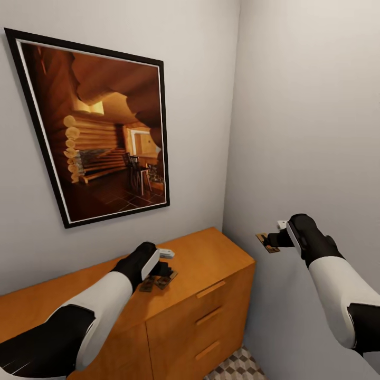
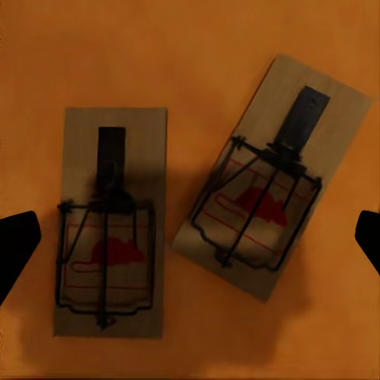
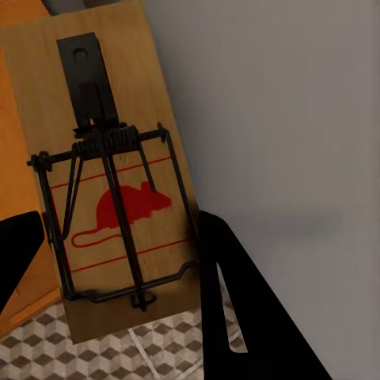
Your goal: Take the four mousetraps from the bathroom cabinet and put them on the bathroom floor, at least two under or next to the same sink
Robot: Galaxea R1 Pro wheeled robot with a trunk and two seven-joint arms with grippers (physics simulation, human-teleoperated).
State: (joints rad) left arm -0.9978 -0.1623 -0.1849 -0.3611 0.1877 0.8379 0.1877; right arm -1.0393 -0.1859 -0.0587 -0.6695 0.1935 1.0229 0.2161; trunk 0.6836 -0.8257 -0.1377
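The right gripper (image 1: 274, 241) clamps one mousetrap (image 3: 111, 178) in mid-air beside the grey wall (image 1: 311, 105), off the end of the orange cabinet (image 1: 211, 264). The left gripper (image 1: 161, 269) hangs with jaws spread over two more mousetraps (image 2: 109, 226) (image 2: 273, 178), which lie side by side, just apart, on the cabinet top below a framed cabin picture (image 1: 100, 132). Cube-patterned floor tiles (image 1: 237, 367) show at the cabinet's foot.
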